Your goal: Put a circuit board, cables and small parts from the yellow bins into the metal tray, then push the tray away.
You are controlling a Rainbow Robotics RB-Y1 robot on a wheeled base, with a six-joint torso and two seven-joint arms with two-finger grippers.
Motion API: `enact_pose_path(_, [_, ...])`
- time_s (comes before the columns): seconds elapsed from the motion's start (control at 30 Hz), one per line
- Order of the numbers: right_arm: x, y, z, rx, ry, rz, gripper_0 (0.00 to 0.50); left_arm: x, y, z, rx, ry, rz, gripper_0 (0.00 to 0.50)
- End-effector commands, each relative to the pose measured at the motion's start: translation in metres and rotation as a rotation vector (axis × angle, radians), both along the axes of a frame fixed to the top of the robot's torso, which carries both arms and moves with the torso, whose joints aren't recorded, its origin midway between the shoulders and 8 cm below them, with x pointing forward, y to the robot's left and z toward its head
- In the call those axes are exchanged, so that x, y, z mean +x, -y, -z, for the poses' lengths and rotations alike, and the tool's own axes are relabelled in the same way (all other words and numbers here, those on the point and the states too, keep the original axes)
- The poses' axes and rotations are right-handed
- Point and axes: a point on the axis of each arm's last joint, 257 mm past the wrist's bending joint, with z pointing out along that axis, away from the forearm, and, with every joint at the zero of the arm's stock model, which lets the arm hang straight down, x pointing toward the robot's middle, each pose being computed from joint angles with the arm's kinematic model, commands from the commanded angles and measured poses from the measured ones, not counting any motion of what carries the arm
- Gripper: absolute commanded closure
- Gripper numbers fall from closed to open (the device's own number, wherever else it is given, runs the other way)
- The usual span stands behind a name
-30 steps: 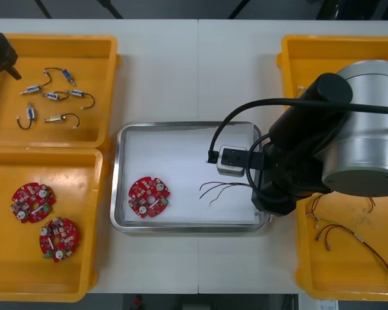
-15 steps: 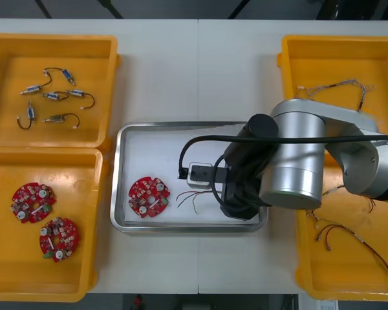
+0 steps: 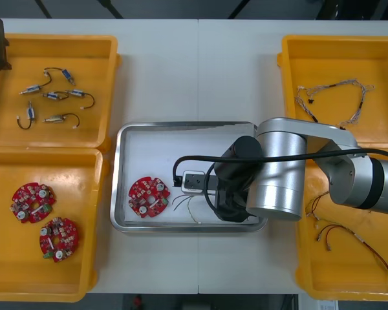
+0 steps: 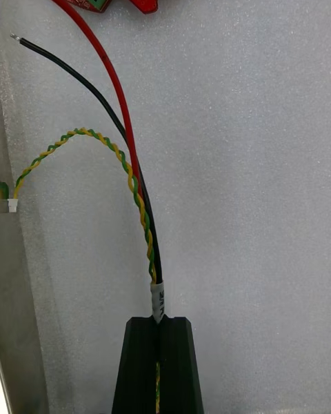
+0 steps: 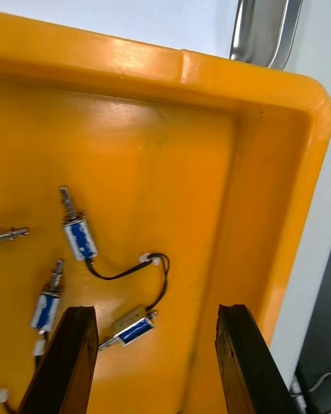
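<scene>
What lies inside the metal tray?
A red circuit board and a cable, gripped by the right hand; its arm hides part of the tray. Left hand: over a yellow bin.

right claw point(image 4: 158, 323), carrying cable point(image 4: 147, 234), nearer circuit board point(image 3: 149, 196)

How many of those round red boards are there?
3 boards. One lies in the tray, beside the cable held by the right gripper; two lie in the near left bin. The right arm covers part of the tray, so more may be hidden.

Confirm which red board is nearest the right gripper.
The board alone in the metal tray, by the right gripper's cable; the other two lie in a yellow bin.
</scene>
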Motion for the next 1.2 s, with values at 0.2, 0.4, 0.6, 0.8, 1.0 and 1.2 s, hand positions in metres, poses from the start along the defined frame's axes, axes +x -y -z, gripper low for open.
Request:
enact_pose_path(0.2, [0.003, -0.015, -0.011, 0.004, 0.03, -0.051, 0.0, 0.03, 0.01, -0.016, -0.122, 0.139, -0.148, 0.0])
enact_pose_path(0.4, [0.006, -0.013, -0.021, 0.01, 0.04, -0.027, 0.0, 0.033, 0.024, 0.006, -0.136, 0.112, -0.142, 0.0])
enact_pose_path(0.6, [0.006, 0.002, -0.057, 0.017, 0.027, 0.034, 0.0, 0.033, 0.035, 0.025, -0.121, 0.085, -0.124, 0.0])
enact_pose_path(0.8, [0.008, 0.027, -0.101, 0.067, -0.04, 0.155, 0.0, 0.027, 0.03, 0.043, -0.072, 0.039, -0.107, 0.0])
enact_pose_path(1.0, [0.011, 0.057, -0.133, 0.14, -0.092, 0.34, 0.0, 0.021, 0.025, 0.054, -0.023, 0.002, -0.061, 0.0])
enact_pose_path(1.2, [0.019, 0.09, -0.158, 0.22, -0.106, 0.547, 0.0, 0.021, 0.023, 0.054, -0.014, 0.0, -0.056, 0.0])
